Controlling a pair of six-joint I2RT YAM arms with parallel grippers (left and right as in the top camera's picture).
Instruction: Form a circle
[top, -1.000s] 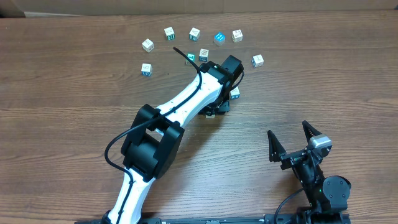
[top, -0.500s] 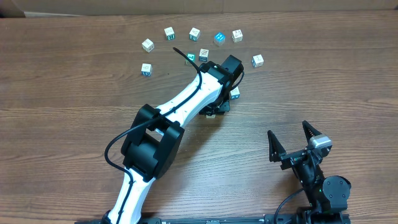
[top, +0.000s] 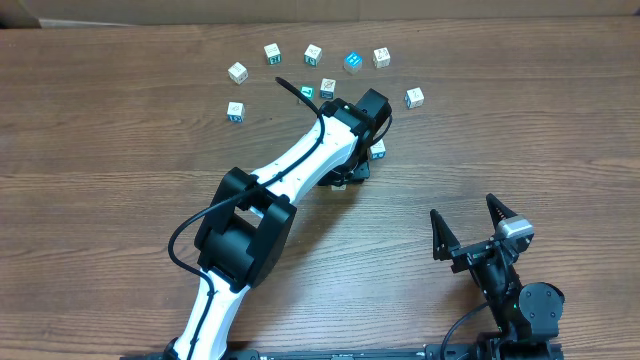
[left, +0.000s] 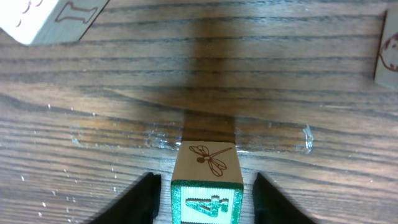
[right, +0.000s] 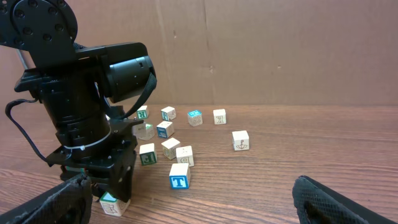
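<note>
Circle (top: 313, 54): one cube (left: 206, 160) of it, dragonfly face on the side and teal face toward the lens, sits square between the jaws of the left end effector (left: 206, 186). The jaws are apart. A thin gap shows on each side, so the cube is bracketed, not clamped. It rests on the counter (left: 74, 99). It has no long axis to speak of and lies dead centre. Judged: a straight close would take it, and a straight lift would leave it standing.

Outward: the rest of the circle is an arc along the far side of the counter, open on the near side, with strays (top: 327, 88) inside. The bracketed cube lies on that open side. The left arm (top: 300, 160) is the nearer. The right end effector (top: 464, 210) is spread wide and empty, well apart at the near edge.

Views: overhead gives the whole arc, but the arm hides the bracketed cube. Only the left wrist shows the gaps. The right wrist shows the cube flat on the counter.
</note>
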